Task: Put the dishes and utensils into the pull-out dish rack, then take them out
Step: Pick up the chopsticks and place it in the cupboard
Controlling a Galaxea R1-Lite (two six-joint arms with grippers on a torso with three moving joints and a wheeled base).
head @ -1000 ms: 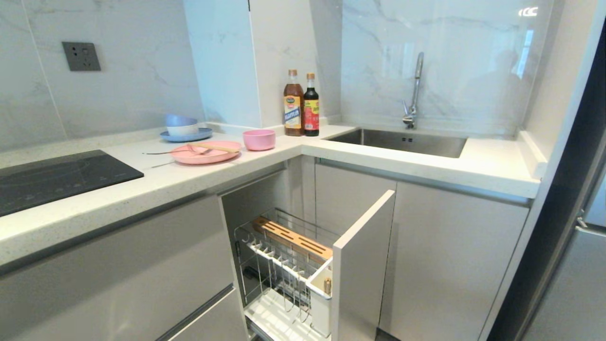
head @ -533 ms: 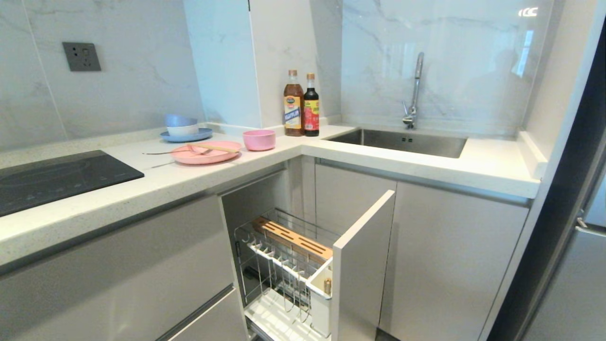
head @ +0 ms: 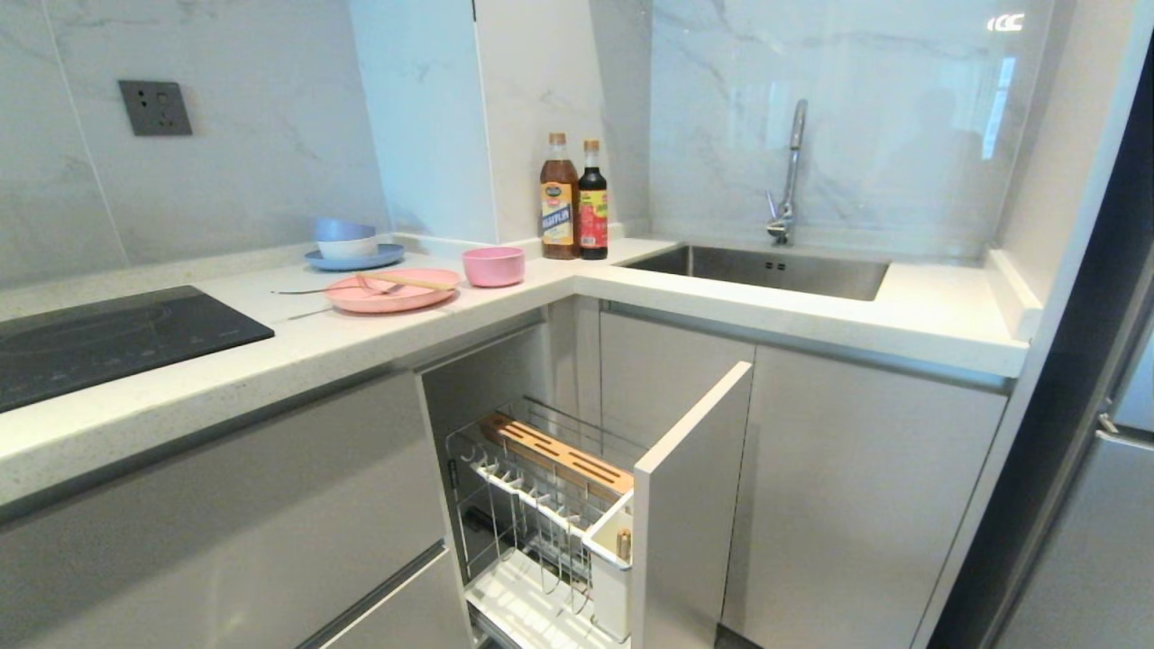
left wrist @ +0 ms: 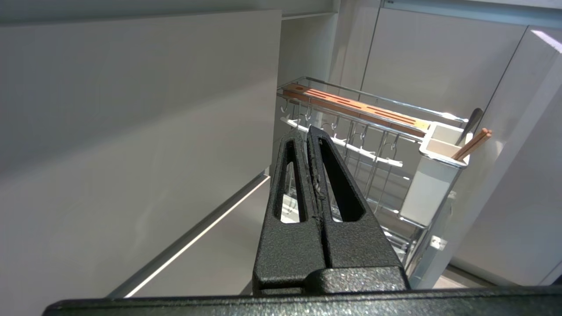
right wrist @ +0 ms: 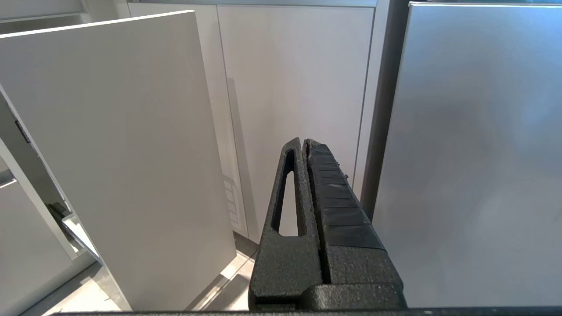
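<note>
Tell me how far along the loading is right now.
Done: the pull-out dish rack stands open. In hand: nothing; the left claw and right claw are shut and empty, low by the cabinets. Left: the pink plate with chopsticks and the metal utensil across it, plus the pink bowl, all on the counter; then unloading.
</note>
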